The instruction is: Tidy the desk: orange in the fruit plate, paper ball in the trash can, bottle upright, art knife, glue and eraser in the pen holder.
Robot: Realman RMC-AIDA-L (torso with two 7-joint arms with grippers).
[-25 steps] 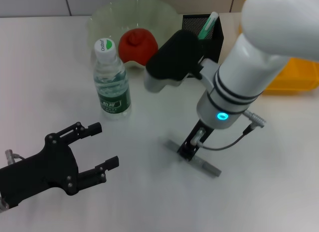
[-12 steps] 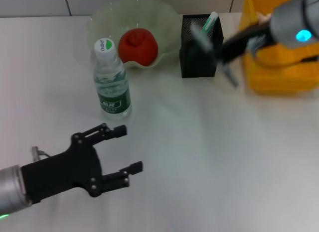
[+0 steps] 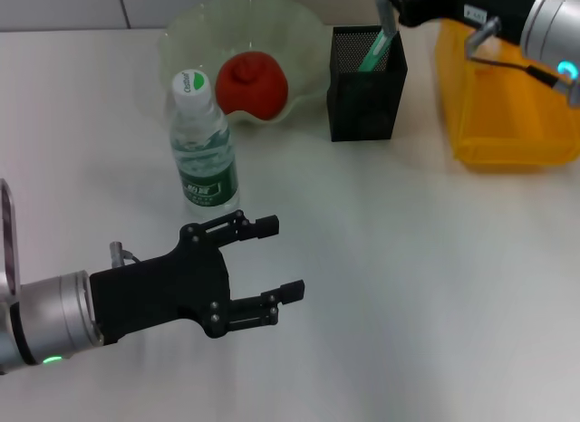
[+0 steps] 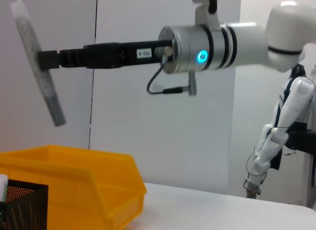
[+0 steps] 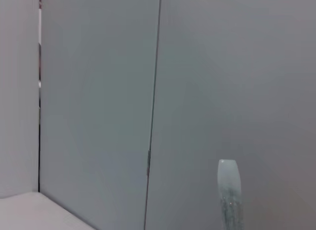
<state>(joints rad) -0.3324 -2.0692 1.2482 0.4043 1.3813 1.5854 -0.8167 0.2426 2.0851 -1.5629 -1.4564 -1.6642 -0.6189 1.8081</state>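
Observation:
My right gripper (image 3: pixel 399 0) is shut on the art knife (image 3: pixel 387 11), a thin grey bar, and holds it just above the black mesh pen holder (image 3: pixel 365 82). A green glue stick (image 3: pixel 376 49) leans in the holder. The left wrist view shows the knife (image 4: pixel 38 62) hanging tilted from that gripper (image 4: pixel 49 57), well above the holder (image 4: pixel 22 205). The knife's tip shows in the right wrist view (image 5: pixel 229 195). The orange (image 3: pixel 251 82) lies in the pale-green fruit plate (image 3: pixel 181 42). The bottle (image 3: pixel 204 141) stands upright. My left gripper (image 3: pixel 281 259) is open and empty, low over the desk (image 3: pixel 408 286). Paper ball and eraser are out of view.
The yellow trash can (image 3: pixel 507 105) stands at the back right beside the pen holder and also shows in the left wrist view (image 4: pixel 74 185). The bottle stands just in front of the fruit plate, a short way beyond my left gripper.
My right arm lifted the art knife off the desk and carried it back and up to above the pen holder. My left gripper moved right and forward, still open.

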